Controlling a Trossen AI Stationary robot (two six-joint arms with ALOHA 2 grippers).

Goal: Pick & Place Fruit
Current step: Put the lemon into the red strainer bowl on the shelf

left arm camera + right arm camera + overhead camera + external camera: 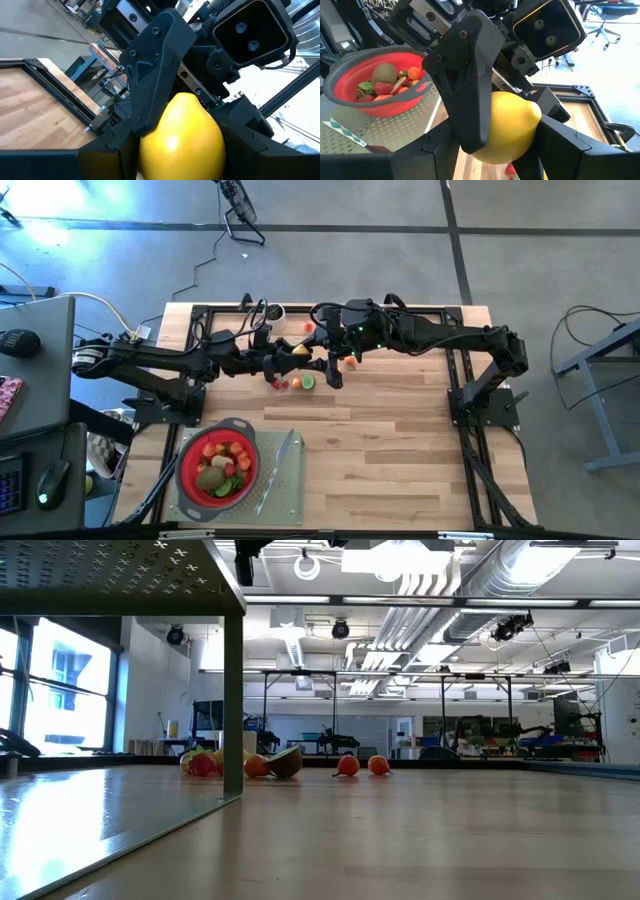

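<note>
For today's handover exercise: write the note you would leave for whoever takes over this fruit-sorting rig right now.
Left gripper: closed on the yellow lemon, above the table's far middle.
Right gripper: also closed on the same lemon; both arms meet there, mid-handoff.
Done: several fruits already lie in the red strainer on the mat at the near left, the knife beside it.
Left: a few loose fruits remain on the table under the grippers. One gripper must let go of the lemon, probably before carrying it to the strainer.

Yellow fruit (507, 127); red strainer (350, 100), grey rim; black grippers; light wood table (400, 440).
</note>
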